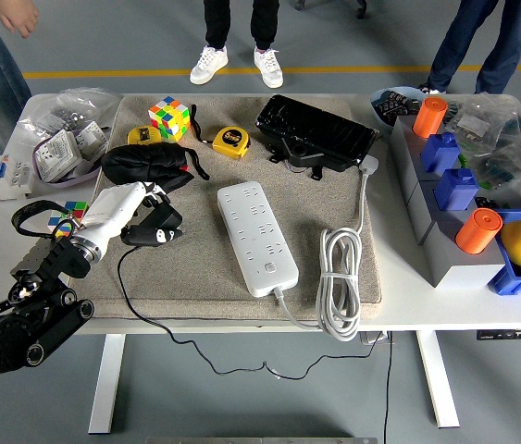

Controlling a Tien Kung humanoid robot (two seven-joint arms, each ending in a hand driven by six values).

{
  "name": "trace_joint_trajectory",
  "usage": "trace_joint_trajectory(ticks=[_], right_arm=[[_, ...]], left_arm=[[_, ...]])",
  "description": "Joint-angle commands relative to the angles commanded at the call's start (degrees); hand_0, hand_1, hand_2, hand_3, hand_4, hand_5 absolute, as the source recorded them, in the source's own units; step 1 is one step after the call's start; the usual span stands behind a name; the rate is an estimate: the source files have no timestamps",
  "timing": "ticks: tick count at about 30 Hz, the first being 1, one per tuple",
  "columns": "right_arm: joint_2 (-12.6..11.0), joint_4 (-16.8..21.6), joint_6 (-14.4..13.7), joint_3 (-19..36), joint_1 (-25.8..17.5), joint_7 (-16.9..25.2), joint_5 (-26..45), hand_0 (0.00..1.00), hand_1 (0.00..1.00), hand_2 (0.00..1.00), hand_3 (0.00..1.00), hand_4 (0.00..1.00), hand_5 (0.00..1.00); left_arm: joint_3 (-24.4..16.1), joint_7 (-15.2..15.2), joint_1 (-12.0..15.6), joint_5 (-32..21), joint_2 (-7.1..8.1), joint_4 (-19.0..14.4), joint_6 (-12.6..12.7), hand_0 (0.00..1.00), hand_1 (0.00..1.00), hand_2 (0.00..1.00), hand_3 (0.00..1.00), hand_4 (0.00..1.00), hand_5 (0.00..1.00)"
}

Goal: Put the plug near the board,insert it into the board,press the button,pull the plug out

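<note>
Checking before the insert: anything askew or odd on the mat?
Nothing damaged or spilled. The power strip lies diagonally on the mat, its white cable coiled beside it. The left hand holds the black plug, whose cord trails over the table's near edge.

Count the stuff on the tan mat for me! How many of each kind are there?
Power strip: 1
Black plug, under the left hand: 1
Tape measures, both yellow: 2
Puzzle cube: 1
Black pouch: 1
Black wrapped box: 1
Total: 7
</note>
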Motion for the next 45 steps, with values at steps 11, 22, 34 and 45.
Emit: trace_joint_trajectory(ticks=[11, 22, 34, 45], right_arm=[[0.04, -0.1, 0.02, -0.15, 0.04, -0.02, 0.04, 0.598, 0.592, 0.542, 0.545, 0.786, 0.212], [0.21, -0.66, 0.09, -0.8, 0.46, -0.27, 0.58, 0.6, 0.592, 0.542, 0.545, 0.786, 0.213], [0.43, -2.59, 0.38, -3.77, 1.16, -2.98, 2.38, 0.606, 0.599, 0.546, 0.551, 0.783, 0.225], [0.74, -2.82, 0.83, -4.93, 1.5, -6.88, 1.76, 0.611, 0.611, 0.554, 0.547, 0.773, 0.262]], left_arm=[[-7.39, -2.8, 3.57, -4.48, 0.68, -6.31, -0.69, 0.727, 0.802, 0.845, 0.827, 0.998, 0.674], [-15.0, -16.35, 8.18, -28.47, -1.44, -10.46, 1.55, 0.696, 0.732, 0.745, 0.743, 0.998, 0.528], [-20.92, -21.49, 10.28, -43.66, -2.38, -11.8, 1.78, 0.663, 0.684, 0.688, 0.684, 0.948, 0.52], [-22.67, -21.39, 10.78, -44.33, -2.39, -11.52, 1.56, 0.654, 0.671, 0.673, 0.667, 0.942, 0.519]])
